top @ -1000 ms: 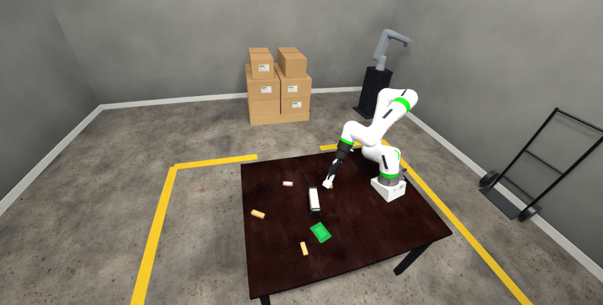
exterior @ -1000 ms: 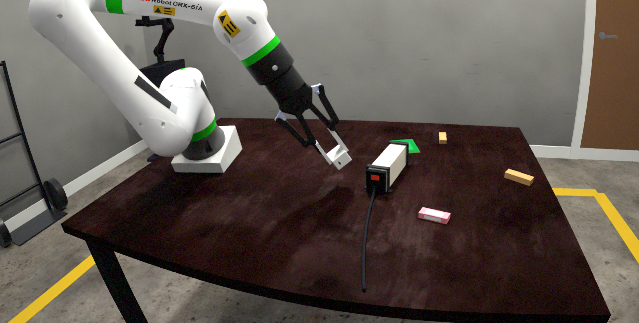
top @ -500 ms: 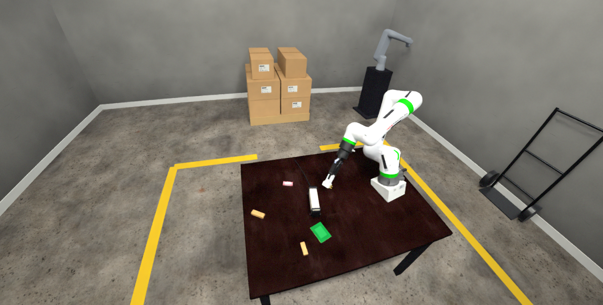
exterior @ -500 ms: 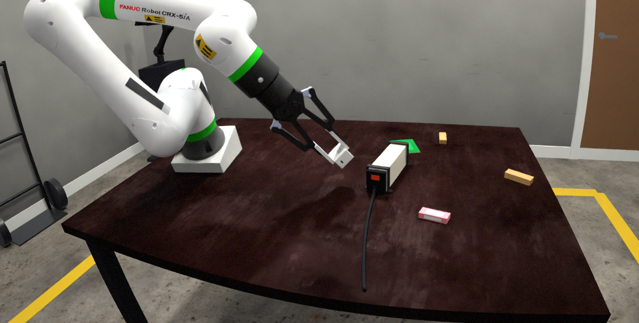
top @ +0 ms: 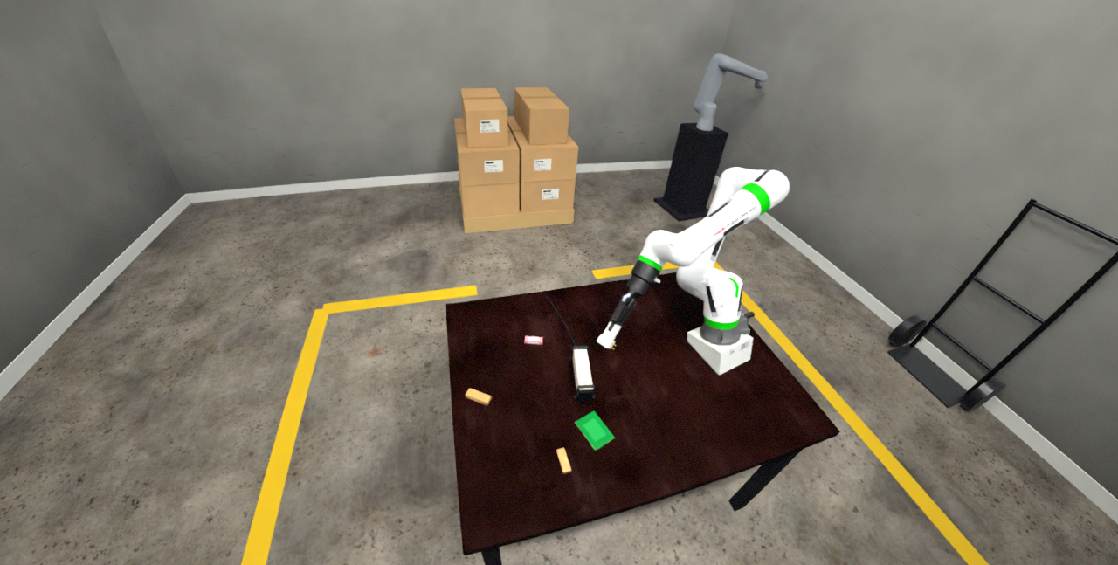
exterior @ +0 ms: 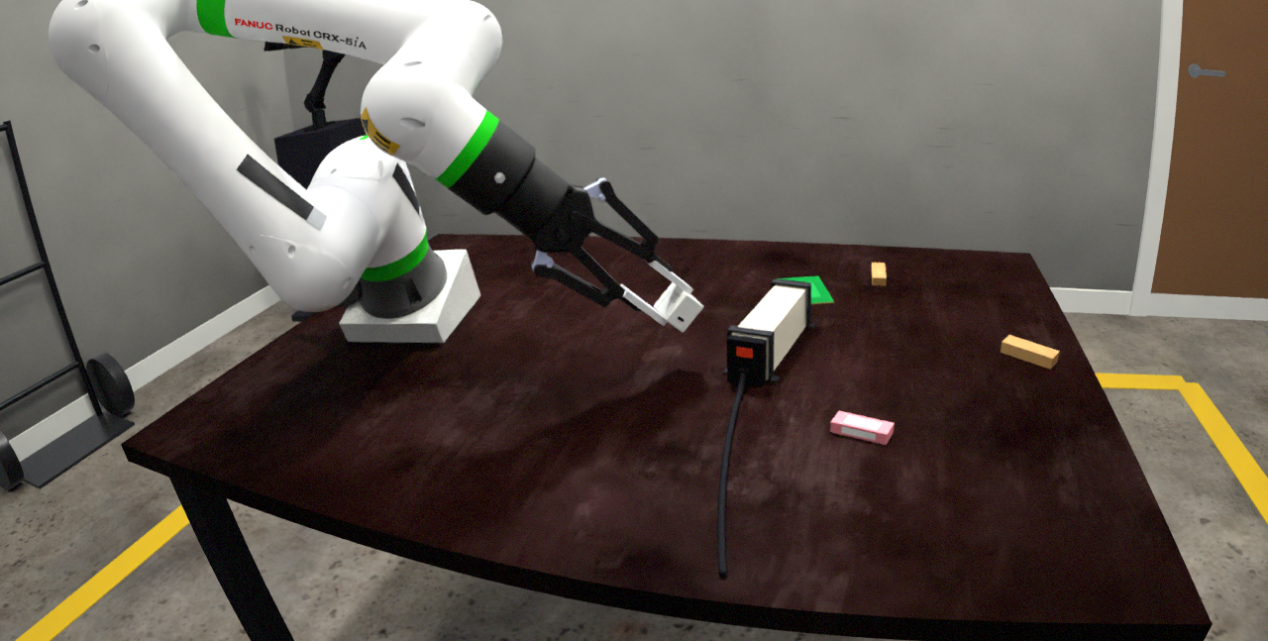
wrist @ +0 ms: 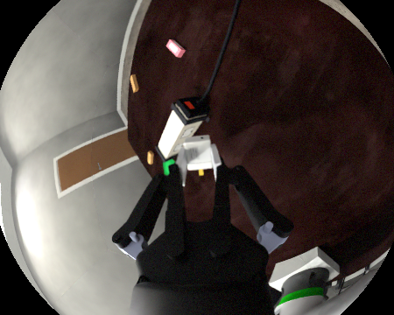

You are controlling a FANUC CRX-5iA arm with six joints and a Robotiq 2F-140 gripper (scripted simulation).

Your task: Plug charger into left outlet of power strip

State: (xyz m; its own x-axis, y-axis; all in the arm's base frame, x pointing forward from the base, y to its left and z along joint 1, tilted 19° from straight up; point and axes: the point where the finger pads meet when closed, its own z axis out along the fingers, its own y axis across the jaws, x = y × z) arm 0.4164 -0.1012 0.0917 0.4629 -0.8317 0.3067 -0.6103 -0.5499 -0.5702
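Note:
My gripper (top: 610,334) (exterior: 671,303) (wrist: 198,153) is shut on the white charger (top: 603,341) (exterior: 686,309) (wrist: 198,153), holding it tilted above the table on the robot-base side of the strip. A gold prong (top: 613,347) (wrist: 200,172) shows at the charger's lower edge in the top view, on the side away from the strip. The power strip (top: 582,368) (exterior: 774,318) (wrist: 170,134) lies apart from the charger in the top and exterior views. Its two outlets show in the wrist view: the right outlet (wrist: 188,131) near the cable end, the left outlet (wrist: 178,147) near the green pad.
A black cable (top: 559,318) (exterior: 727,460) (wrist: 221,57) runs from the strip. A green pad (top: 595,430) (exterior: 819,289) (wrist: 168,167) lies beyond its other end. A pink block (top: 533,340) (exterior: 862,428) (wrist: 175,48) and two orange blocks (top: 478,396) (top: 563,460) lie across the strip from the base.

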